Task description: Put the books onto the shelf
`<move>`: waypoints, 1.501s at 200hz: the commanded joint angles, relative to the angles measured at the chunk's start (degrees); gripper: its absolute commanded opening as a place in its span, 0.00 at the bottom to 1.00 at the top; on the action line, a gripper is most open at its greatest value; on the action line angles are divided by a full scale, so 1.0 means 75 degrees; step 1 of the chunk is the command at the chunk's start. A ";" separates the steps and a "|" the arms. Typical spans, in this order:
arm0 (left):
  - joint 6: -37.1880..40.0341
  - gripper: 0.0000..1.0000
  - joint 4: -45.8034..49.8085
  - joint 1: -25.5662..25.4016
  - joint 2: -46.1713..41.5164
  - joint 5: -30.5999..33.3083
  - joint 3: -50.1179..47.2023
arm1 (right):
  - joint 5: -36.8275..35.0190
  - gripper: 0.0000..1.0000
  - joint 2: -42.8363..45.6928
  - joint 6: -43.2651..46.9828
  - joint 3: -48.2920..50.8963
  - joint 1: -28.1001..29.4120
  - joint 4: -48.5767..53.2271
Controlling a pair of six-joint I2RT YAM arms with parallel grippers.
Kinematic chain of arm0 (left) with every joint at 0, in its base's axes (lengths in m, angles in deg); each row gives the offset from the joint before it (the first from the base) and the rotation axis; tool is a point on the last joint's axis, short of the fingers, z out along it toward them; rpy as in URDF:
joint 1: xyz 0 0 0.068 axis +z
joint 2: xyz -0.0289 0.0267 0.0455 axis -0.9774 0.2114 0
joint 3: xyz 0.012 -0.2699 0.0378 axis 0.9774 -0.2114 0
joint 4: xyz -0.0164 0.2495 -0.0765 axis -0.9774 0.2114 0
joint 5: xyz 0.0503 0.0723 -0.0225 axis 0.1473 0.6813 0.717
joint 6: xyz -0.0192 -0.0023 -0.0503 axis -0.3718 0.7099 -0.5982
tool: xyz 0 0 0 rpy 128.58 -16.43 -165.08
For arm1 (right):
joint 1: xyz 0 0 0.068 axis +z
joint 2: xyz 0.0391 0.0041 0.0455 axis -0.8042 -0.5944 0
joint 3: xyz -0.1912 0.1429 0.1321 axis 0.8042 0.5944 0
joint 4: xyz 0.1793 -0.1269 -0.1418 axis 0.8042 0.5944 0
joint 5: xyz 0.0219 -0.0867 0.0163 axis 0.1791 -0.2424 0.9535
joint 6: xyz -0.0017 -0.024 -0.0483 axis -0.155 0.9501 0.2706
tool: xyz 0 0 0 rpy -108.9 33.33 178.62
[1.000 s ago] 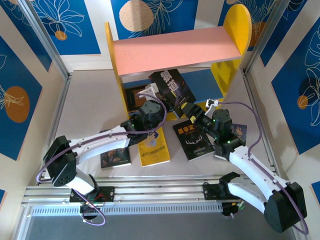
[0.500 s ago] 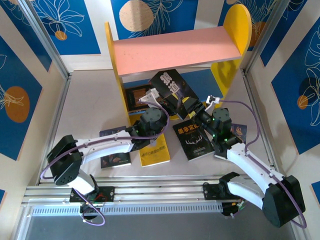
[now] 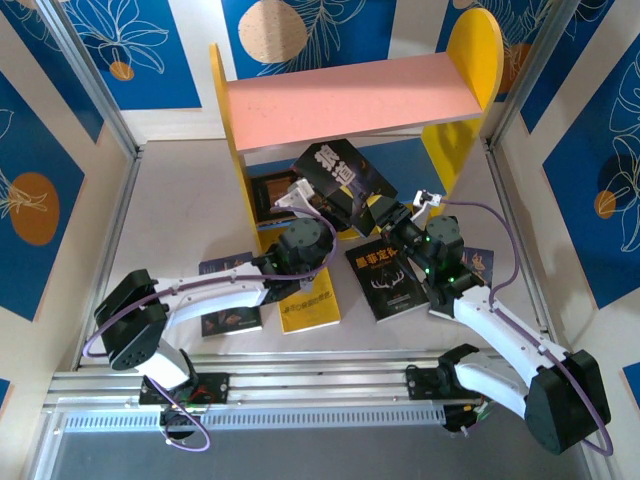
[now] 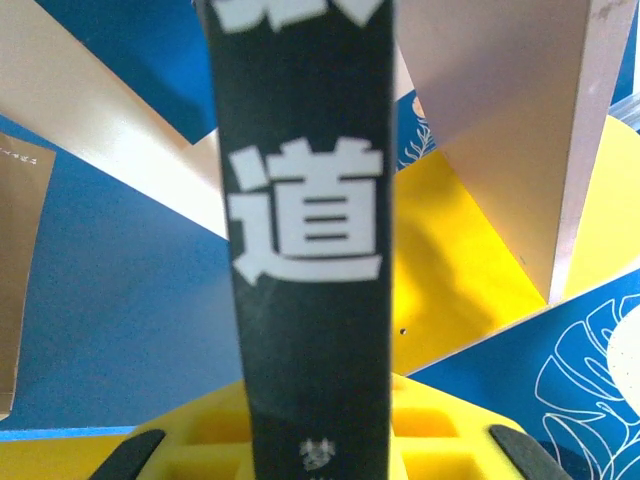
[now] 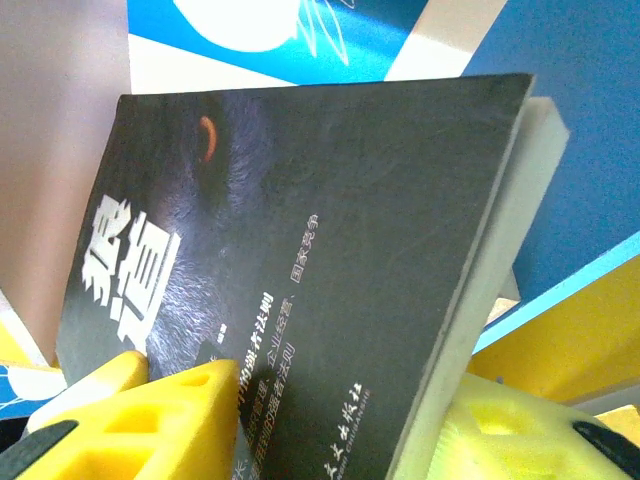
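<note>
Update: wolf book [image 3: 335, 175] has tipped up closer to the shelf [image 3: 350, 100], spine pinched between my left fingers [image 4: 450, 440]. Right fingers [image 5: 180, 420] just narrowed around its bottom edge, can't tell if they're biting yet. Looks like a handover to the right gripper next.

The black wolf book [image 3: 338, 175] is hanging tilted in front of the shelf [image 3: 475, 50], just under its pink upper board [image 3: 350, 100]. The left gripper [image 3: 308, 195] is clamping the book's left edge, and the right gripper [image 3: 378, 212] is reaching in at its lower right corner. A brown-covered book [image 3: 272, 197] is standing on the lower level. A yellow book [image 3: 308, 300] and a black antlers book [image 3: 388, 282] are lying flat on the table [image 3: 170, 220] between the arms. One dark book [image 3: 228, 315] is lying partly under the left arm.
</note>
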 commanded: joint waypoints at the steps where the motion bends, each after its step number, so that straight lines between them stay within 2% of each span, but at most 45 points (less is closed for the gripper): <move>1: 0.0012 0.00 -0.0697 -0.0083 -0.0104 0.0145 -0.0011 | -0.0174 0.43 0.0082 0.0085 0.0061 0.0050 -0.0070; 15: 0.0014 0.00 -0.0730 -0.0088 -0.0080 0.0166 -0.0019 | -0.0163 0.38 0.0082 0.0097 0.0055 0.0047 -0.0081; 33: -0.0040 0.00 -0.0753 -0.0081 -0.0041 0.0192 -0.0046 | -0.0142 0.22 0.0084 0.0114 0.0032 0.0034 -0.0099; 94: -0.0072 0.00 -0.1013 -0.0082 0.0034 0.0292 -0.0209 | 0.0095 0.00 0.0083 0.0303 -0.0041 -0.0035 -0.0263; 113: 0.0144 0.26 -0.0949 -0.0065 -0.0007 0.0186 -0.0183 | 0.0167 0.00 0.0085 0.0459 -0.0084 -0.0069 -0.0281; 138: 0.0532 0.53 -0.0593 -0.0064 -0.0213 0.0074 -0.0194 | 0.0361 0.00 0.0116 0.0737 -0.0155 -0.0204 -0.0291; 150: 0.1100 0.65 -0.0361 0.0031 -0.0445 -0.0278 -0.0249 | 0.0610 0.00 0.0140 0.1106 -0.0283 -0.0376 -0.0275; 161: 0.1696 0.69 0.0354 0.0268 -0.0827 -0.0772 -0.0306 | 0.0980 0.00 0.0149 0.1561 -0.0528 -0.0657 -0.0054; 178: 0.2059 0.75 0.1991 0.0569 -0.1432 -0.1001 -0.0363 | 0.1631 0.00 0.0133 0.1908 -0.0710 -0.1150 -0.0025; 205: 0.2255 0.76 0.4560 0.1215 -0.2061 -0.2346 0.0156 | 0.2334 0.00 -0.0129 0.2342 -0.1132 -0.1674 0.0286; 225: 0.2820 0.77 0.6380 0.1390 -0.2220 -0.2741 0.0858 | 0.3038 0.00 -0.0583 0.2831 -0.1626 -0.1932 0.0475; 248: 0.3491 0.77 0.7761 0.1567 -0.2333 -0.3070 0.1480 | 0.3866 0.00 -0.1254 0.3506 -0.2363 -0.2122 0.0805; 271: 0.4456 0.80 0.9086 0.1720 -0.2623 -0.2999 0.2008 | 0.4914 0.00 -0.2038 0.4117 -0.3202 -0.2202 0.1164; 300: 0.4809 0.81 0.9867 0.1937 -0.3284 -0.2669 0.1982 | 0.5584 0.00 -0.2889 0.4778 -0.4049 -0.2207 0.1678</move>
